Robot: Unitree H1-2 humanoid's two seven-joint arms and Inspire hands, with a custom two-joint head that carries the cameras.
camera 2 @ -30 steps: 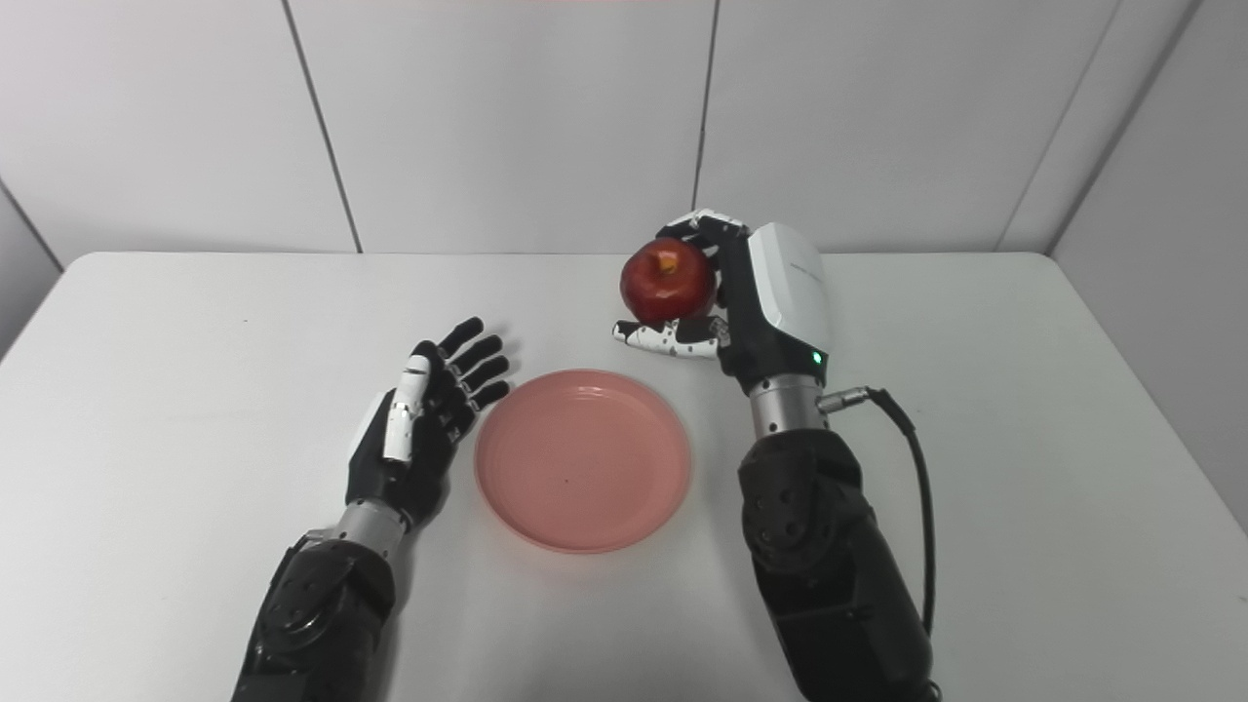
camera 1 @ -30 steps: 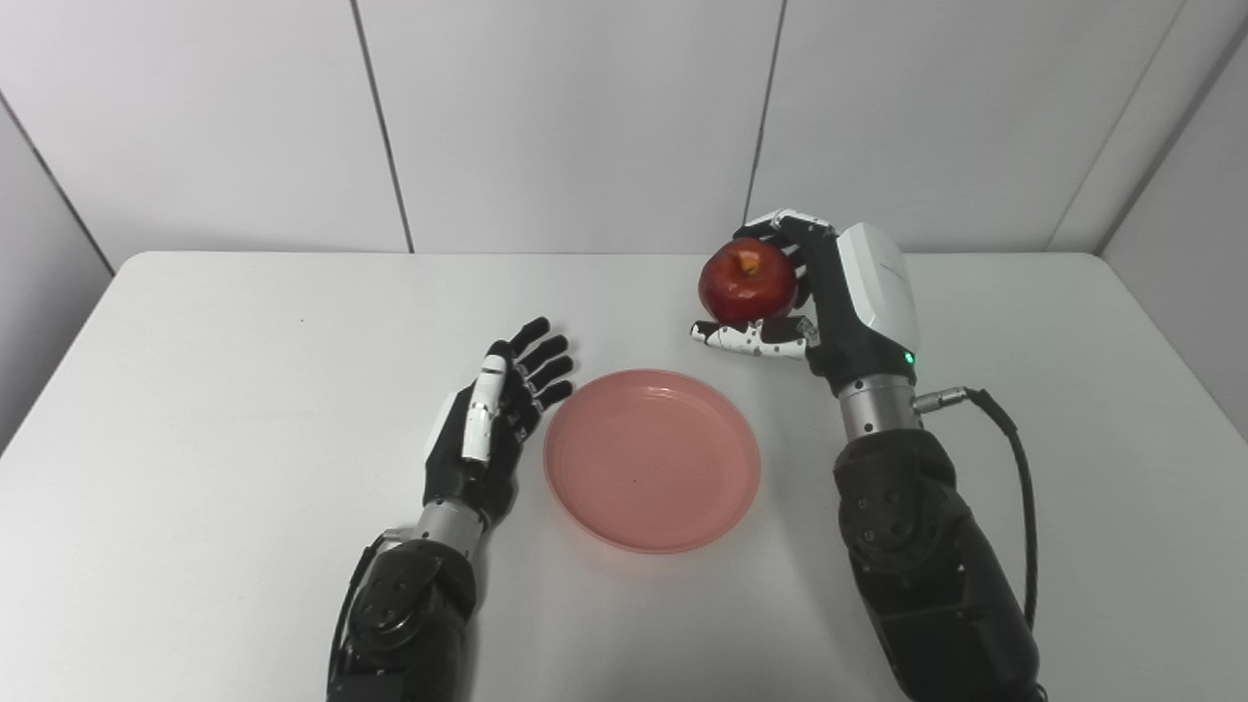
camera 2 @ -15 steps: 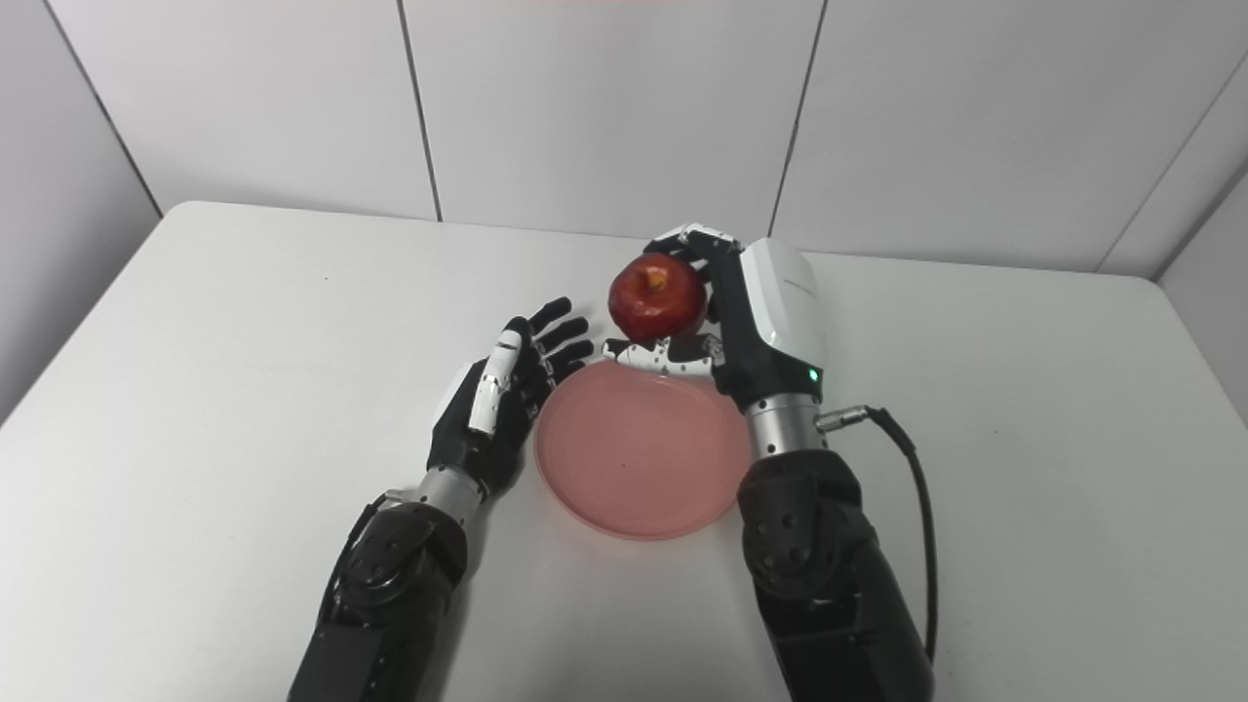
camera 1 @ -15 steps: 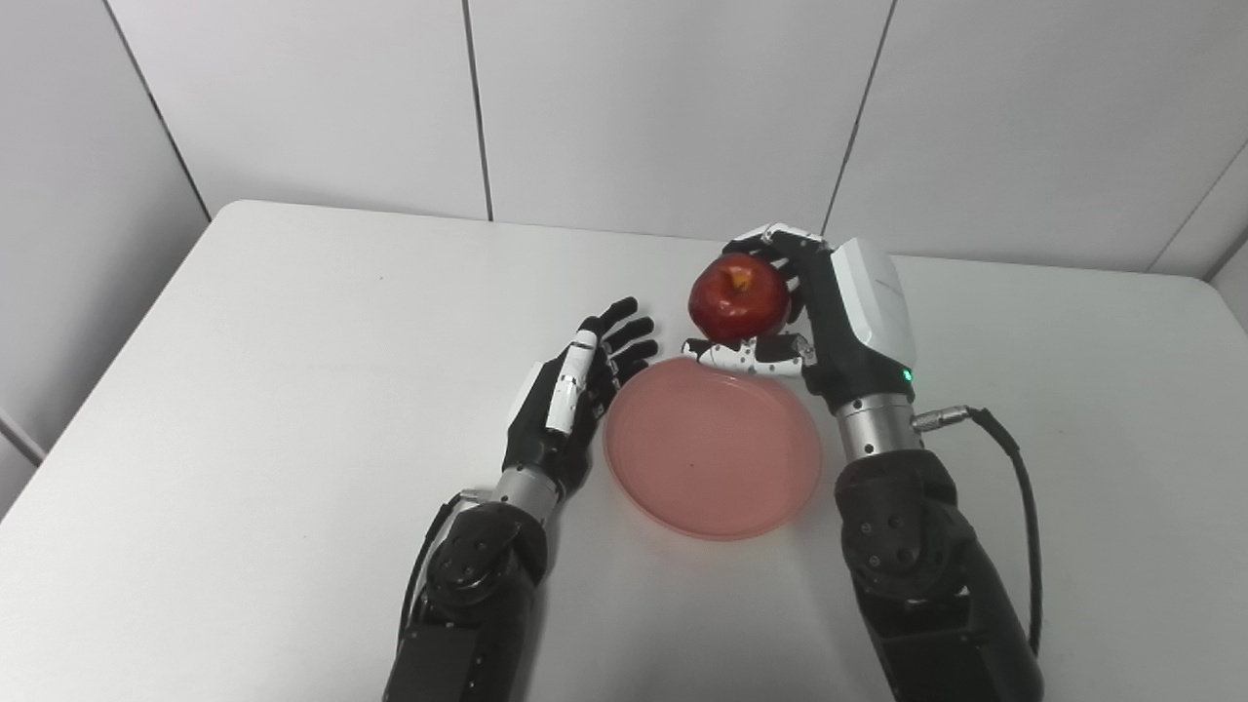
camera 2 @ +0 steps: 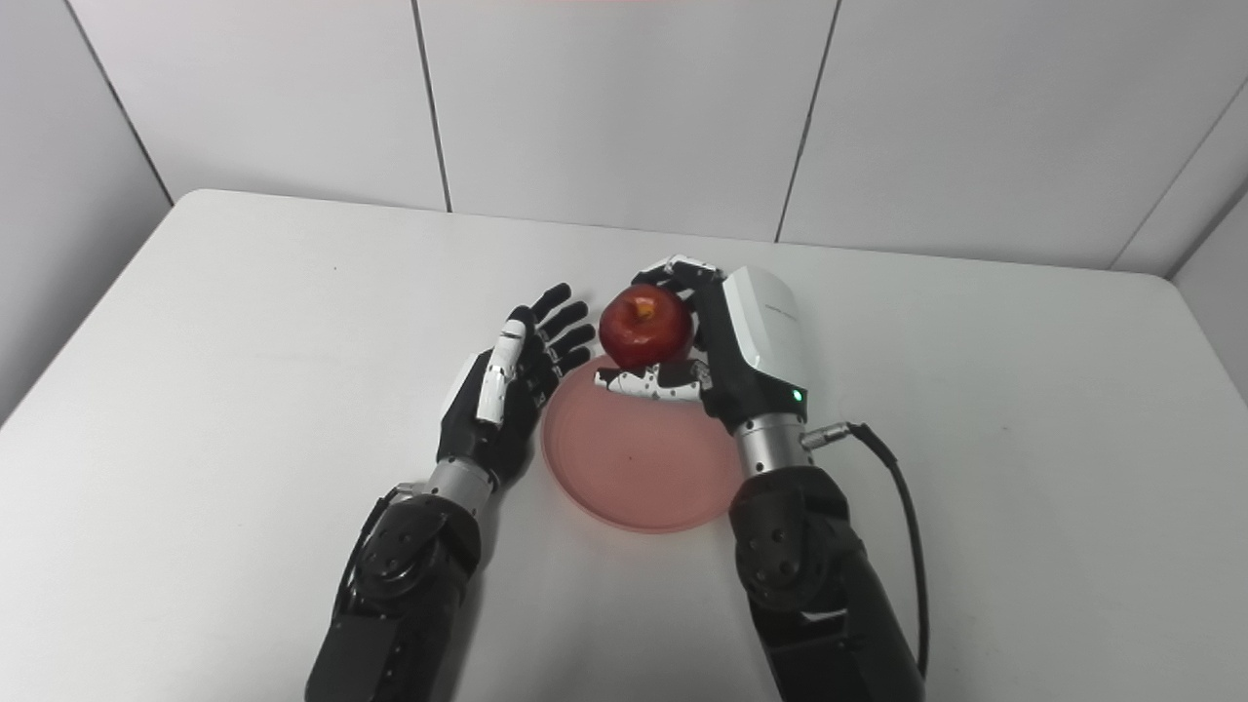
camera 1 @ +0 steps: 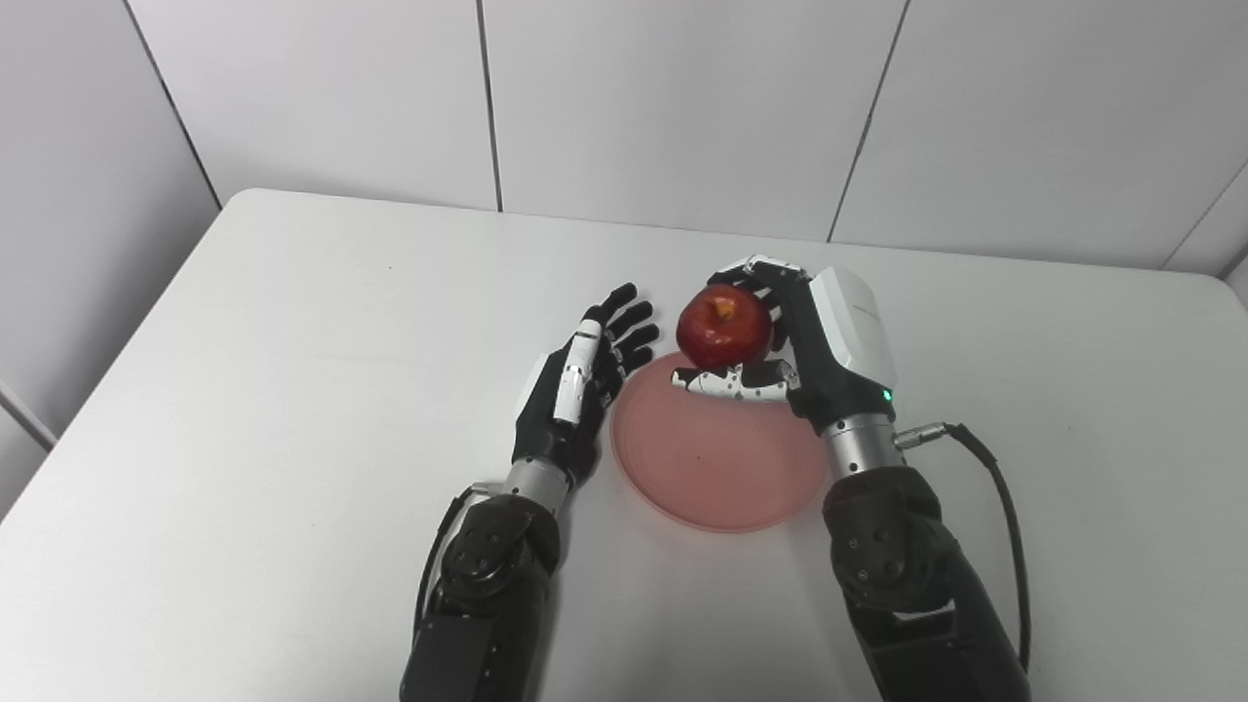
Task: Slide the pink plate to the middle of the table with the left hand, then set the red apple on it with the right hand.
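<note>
The red apple (camera 1: pixel 723 327) was held in the right hand (camera 1: pixel 814 351), fingers (camera 1: pixel 756 272) wrapped over its far side and the thumb (camera 1: pixel 731 385) set beneath it. The apple was carried stem end up, raised above the far rim of the pink plate (camera 1: pixel 717 468), not resting on it. The plate was seen lying flat on the white table (camera 1: pixel 244 390), approx. at mid-table, nothing in it apart from a tiny dark speck near its centre.

The left hand (camera 1: pixel 575 390) was kept released, fingers (camera 1: pixel 629 327) stretched and spread, palm turned toward the plate, just beside the plate's left rim; whether it touched the rim couldn't be told. Nothing was gripped by it.

A small green light (camera 1: pixel 885 396) was lit near the right wrist, and a black cable (camera 1: pixel 994 497) was seen running from a metal plug at the wrist down along the forearm. Faint grey lettering was noted on the white back cover (camera 2: pixel 770 327) of the right hand, too small to be read. White wall panels (camera 1: pixel 682 97) w/ dark seams stood behind the table.
</note>
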